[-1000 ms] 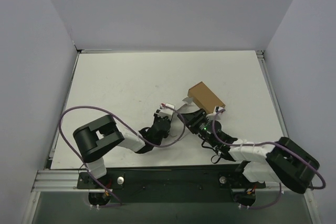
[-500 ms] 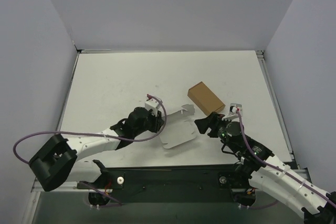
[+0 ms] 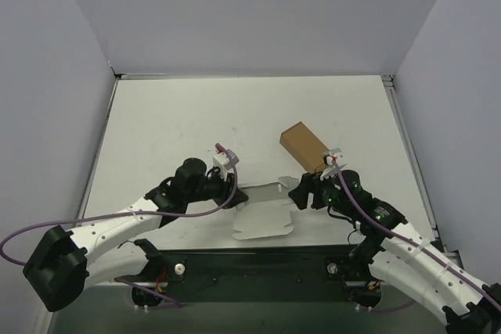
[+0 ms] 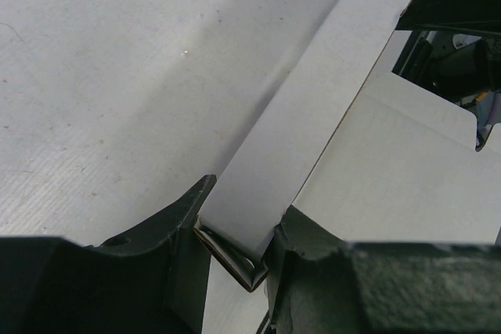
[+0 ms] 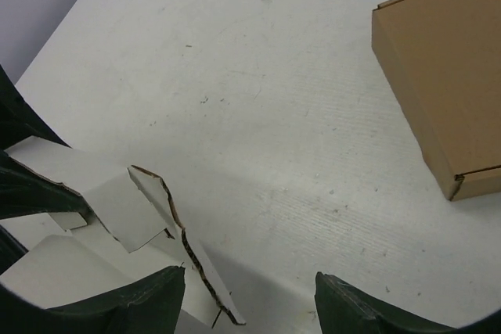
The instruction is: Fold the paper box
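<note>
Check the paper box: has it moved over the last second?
Yes. The paper box has slid toward the near edge of the table, away from the brown box, which stayed put. The left claw is shut on one flap.

the paper box point(image 3: 264, 217) is white-grey with brown edges, the cardboard box point(image 3: 305, 146) plain brown, the table point(image 3: 180, 115) off-white.

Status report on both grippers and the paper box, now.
Left gripper shut on an edge flap of the paper box. Right gripper open at its other side. Brown box apart, not in the way.
</note>
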`<action>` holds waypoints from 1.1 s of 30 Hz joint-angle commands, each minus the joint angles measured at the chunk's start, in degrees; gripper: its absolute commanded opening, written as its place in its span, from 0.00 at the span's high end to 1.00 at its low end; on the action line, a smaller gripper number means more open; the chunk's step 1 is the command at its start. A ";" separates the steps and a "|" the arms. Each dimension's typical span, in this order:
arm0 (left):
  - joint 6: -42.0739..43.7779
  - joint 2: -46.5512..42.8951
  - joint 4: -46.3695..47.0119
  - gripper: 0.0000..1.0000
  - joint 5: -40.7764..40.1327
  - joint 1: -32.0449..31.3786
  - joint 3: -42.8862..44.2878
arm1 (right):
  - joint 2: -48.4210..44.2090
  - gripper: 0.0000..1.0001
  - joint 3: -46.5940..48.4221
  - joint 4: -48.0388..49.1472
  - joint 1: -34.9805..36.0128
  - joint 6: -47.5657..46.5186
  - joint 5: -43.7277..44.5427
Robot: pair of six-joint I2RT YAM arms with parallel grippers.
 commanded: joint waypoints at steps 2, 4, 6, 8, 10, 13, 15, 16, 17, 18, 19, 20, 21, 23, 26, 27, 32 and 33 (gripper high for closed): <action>-1.87 -2.21 2.81 1.00 6.24 0.50 -0.64 | 0.49 0.38 0.86 4.89 -1.19 -2.76 -8.78; -2.04 -1.86 3.16 1.00 6.77 0.42 -0.73 | -0.21 0.43 0.42 6.21 -1.19 -2.59 -9.67; -2.22 -1.51 3.86 1.00 7.91 0.42 -0.65 | -1.17 0.49 -0.64 8.65 -1.19 -2.23 -9.84; -2.48 -1.34 4.30 1.00 8.79 0.42 -0.73 | -1.79 0.55 -1.51 9.38 -1.10 -2.06 -10.10; -2.75 -1.51 4.56 1.00 8.62 0.42 -0.82 | -1.97 0.62 -1.69 10.17 -1.10 -2.06 -10.98; -3.88 -1.95 4.48 1.00 7.31 0.59 -0.73 | -1.18 0.82 -1.43 9.82 -1.02 -2.23 -12.39; -4.15 -1.78 3.43 1.00 5.38 0.59 -0.47 | -0.92 0.95 -1.60 9.64 -0.40 -2.23 -12.04; -3.98 -1.69 2.47 1.00 3.89 0.59 -0.30 | -1.18 1.00 -1.87 9.56 -0.05 -1.88 -11.43; -3.80 -1.51 1.24 1.00 2.31 0.59 0.14 | -1.53 1.00 -2.04 9.47 0.47 -1.62 -8.64; -3.54 -1.25 -1.47 1.00 0.99 0.59 1.02 | -2.40 1.00 -2.22 9.03 1.00 -1.44 -7.22; -2.93 -0.99 -4.37 1.00 -2.33 0.51 1.55 | -2.85 1.00 -2.22 7.64 2.22 -0.83 -2.77; -2.75 -0.90 -5.10 1.00 -4.11 0.59 2.42 | -3.63 1.00 -2.05 6.93 2.93 -0.57 -0.37; -2.49 -0.90 -7.54 1.00 -7.08 0.59 2.87 | -3.90 1.00 -1.52 5.18 4.94 -0.56 2.17; -2.31 -1.25 -9.49 1.00 -9.30 0.42 3.13 | -5.13 1.00 -1.26 3.15 7.50 -0.56 9.99; -2.39 -1.34 -10.02 1.00 -12.38 0.07 2.96 | -5.75 1.00 -0.64 2.17 12.42 -1.35 16.49; -2.40 -1.16 -10.37 1.00 -12.99 -0.11 3.05 | -5.58 1.00 -0.47 2.09 13.48 -1.53 17.48; -2.22 1.65 -16.17 1.00 -24.66 -4.50 5.50 | -1.80 1.00 1.73 1.91 22.18 0.22 26.79; -2.31 2.00 -17.05 1.00 -26.69 -5.46 6.20 | -1.01 1.00 2.26 1.56 23.58 0.84 30.72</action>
